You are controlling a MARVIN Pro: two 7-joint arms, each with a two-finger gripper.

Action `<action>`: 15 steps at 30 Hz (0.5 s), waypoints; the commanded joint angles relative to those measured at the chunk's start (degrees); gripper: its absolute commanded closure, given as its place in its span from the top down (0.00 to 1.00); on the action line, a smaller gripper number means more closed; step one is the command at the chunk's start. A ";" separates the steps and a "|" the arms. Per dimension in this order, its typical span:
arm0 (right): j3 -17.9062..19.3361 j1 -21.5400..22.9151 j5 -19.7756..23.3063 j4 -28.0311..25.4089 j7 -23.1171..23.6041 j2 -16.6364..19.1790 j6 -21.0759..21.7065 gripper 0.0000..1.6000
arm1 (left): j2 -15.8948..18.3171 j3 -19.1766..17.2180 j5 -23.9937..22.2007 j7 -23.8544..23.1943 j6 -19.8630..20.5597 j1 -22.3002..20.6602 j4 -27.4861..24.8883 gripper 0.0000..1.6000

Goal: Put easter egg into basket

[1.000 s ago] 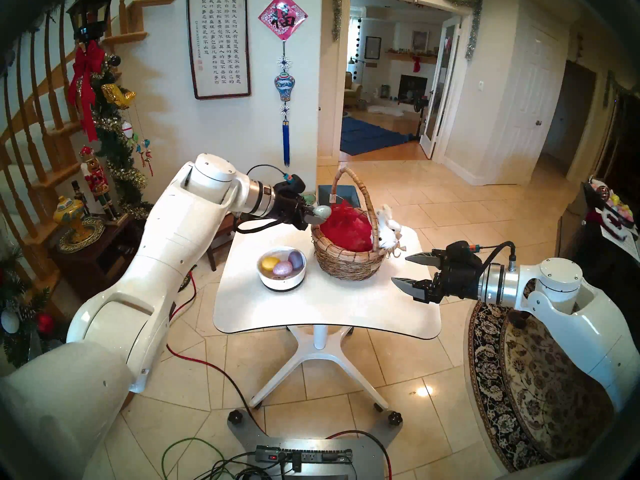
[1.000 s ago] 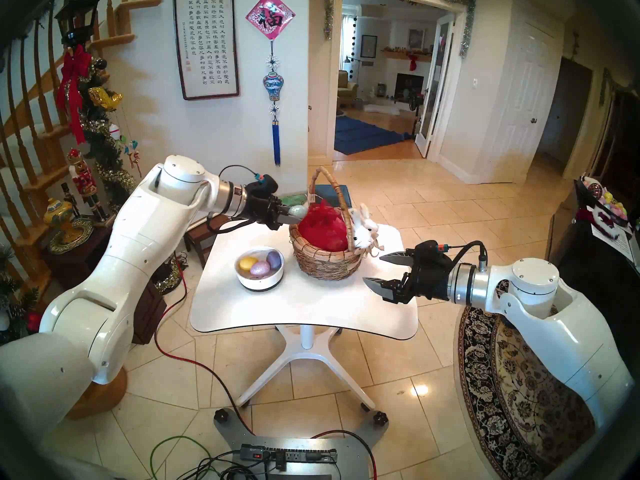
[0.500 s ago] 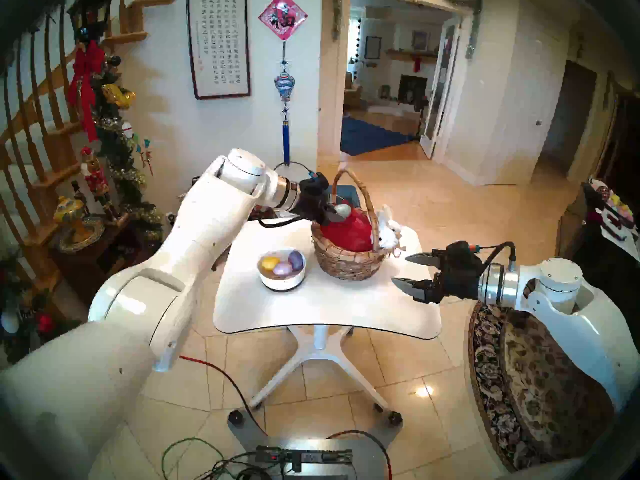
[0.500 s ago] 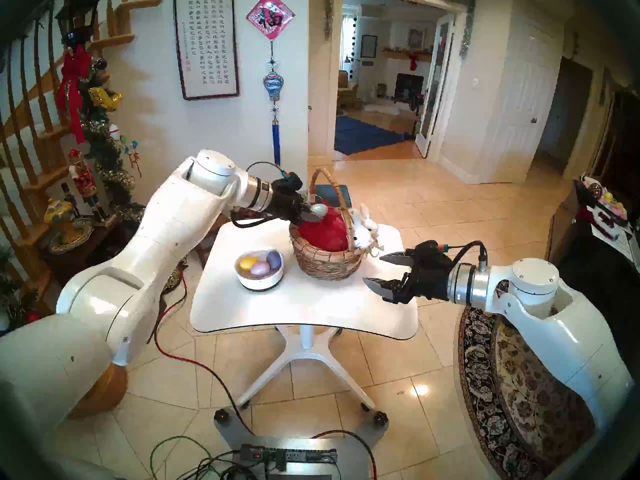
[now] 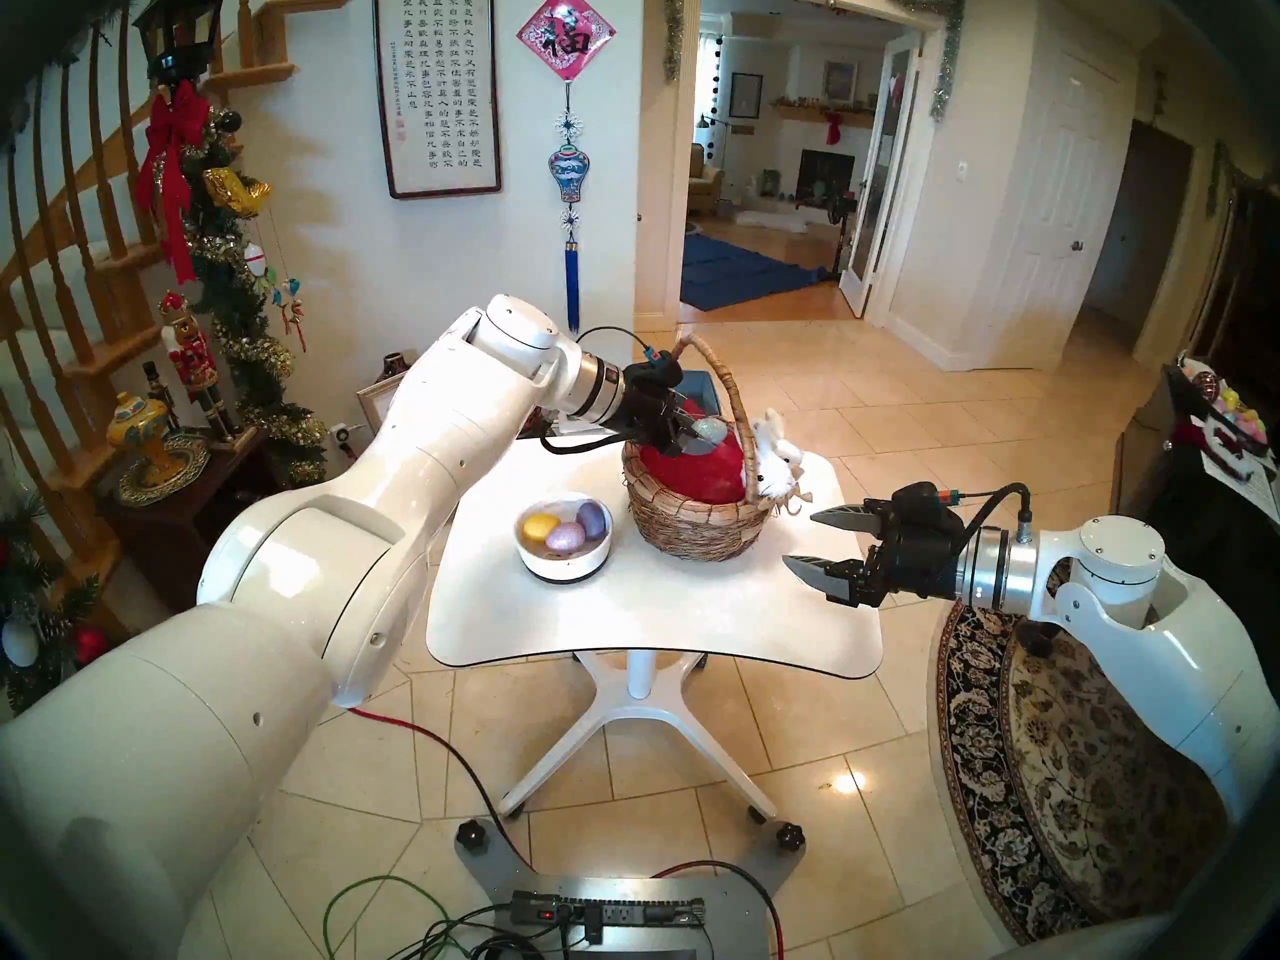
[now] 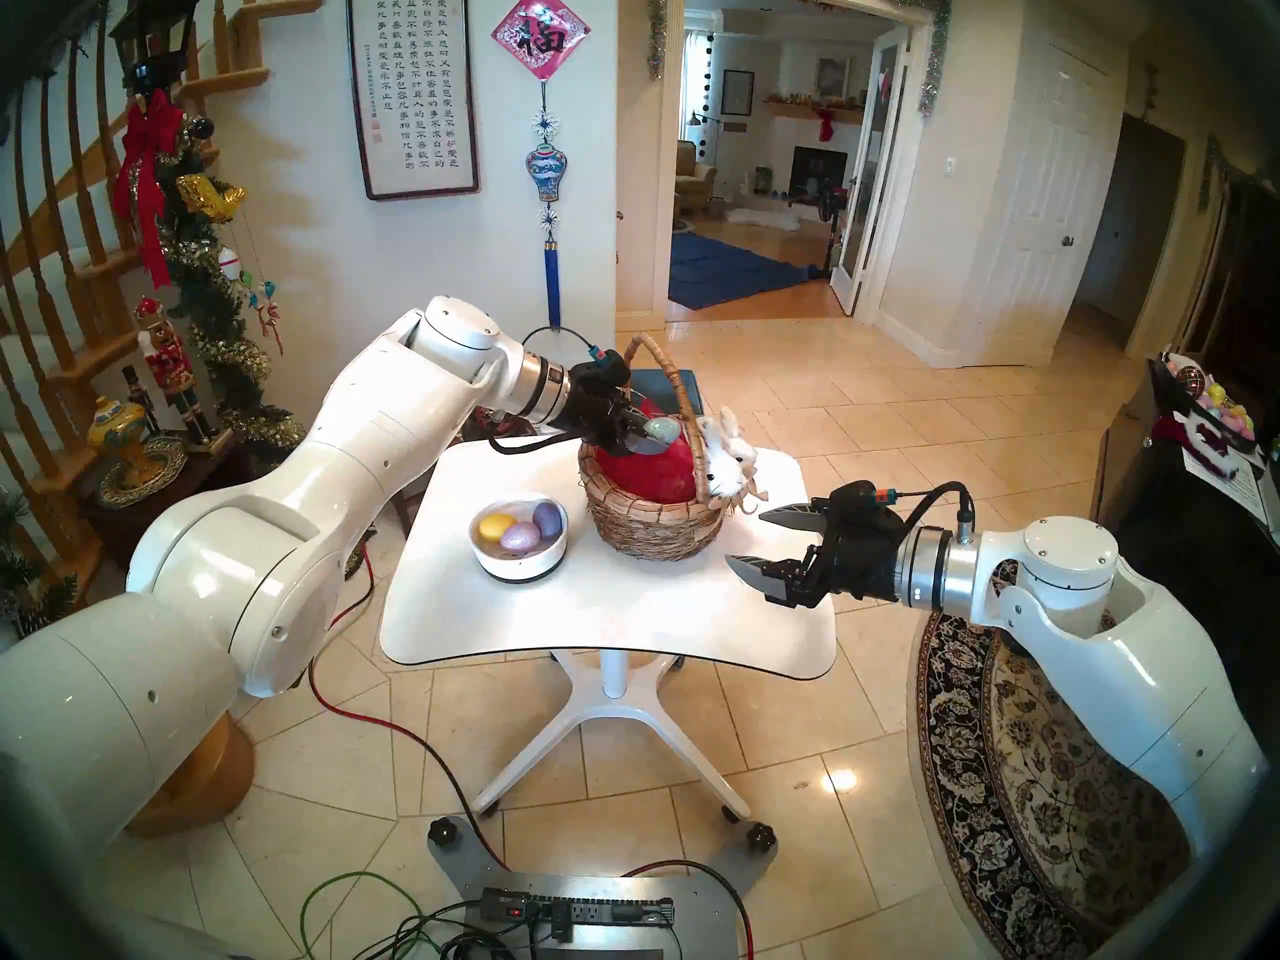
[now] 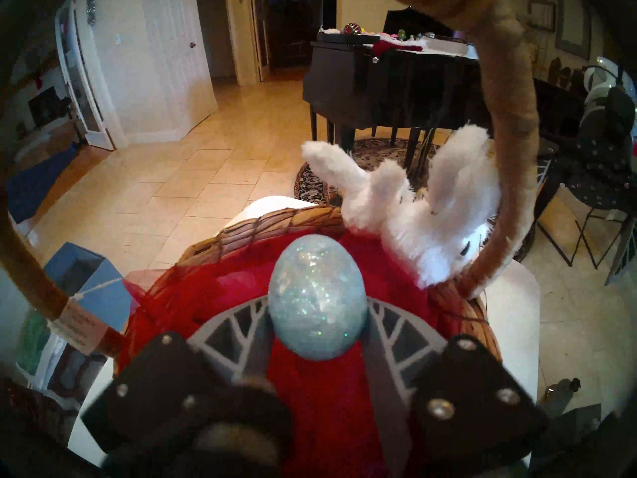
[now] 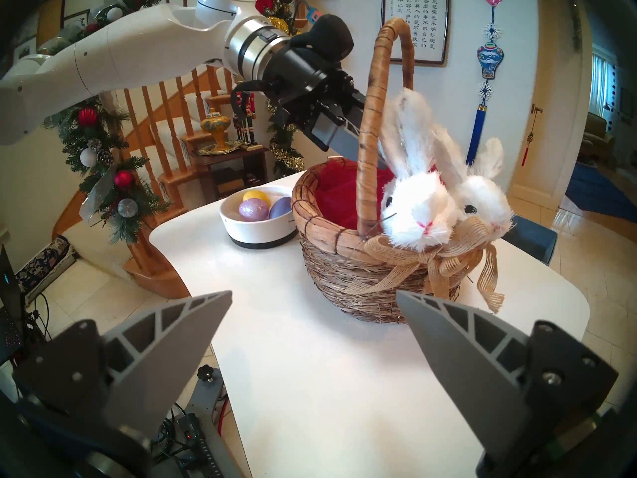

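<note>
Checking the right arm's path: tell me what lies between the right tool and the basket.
Only bare table separates the right tool from the basket, per the right wrist view.

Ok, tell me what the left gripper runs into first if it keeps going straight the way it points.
Probably the red tissue lining of the basket, just beyond the left gripper and its egg; depth is hard to judge.

Glossy beige floor tiles (image 5: 866, 439) catch a bright glare, and a round patterned rug (image 5: 1053, 764) lies at right. A framed calligraphy scroll (image 5: 438, 82) hangs on the white wall beside a wooden staircase (image 5: 76, 259) trimmed with garland. A doorway (image 5: 796, 148) opens onto a room with a blue rug.
</note>
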 commanded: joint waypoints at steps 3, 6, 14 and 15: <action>0.49 0.12 0.11 -0.03 -0.06 0.11 -0.10 1.00 | -0.15 -0.82 -0.64 -1.74 -3.07 -4.24 2.20 0.68; 0.49 0.11 0.12 -0.04 -0.06 0.11 -0.10 1.00 | 0.04 -0.96 -0.60 -2.10 -3.74 -4.59 3.10 0.84; 0.49 0.11 0.12 -0.04 -0.07 0.11 -0.11 1.00 | 0.52 -2.07 -1.06 -2.54 -4.92 -5.09 4.06 1.00; 0.49 0.12 0.12 -0.04 -0.06 0.11 -0.10 1.00 | 0.72 -2.36 -1.23 -2.68 -4.99 -5.19 4.13 1.00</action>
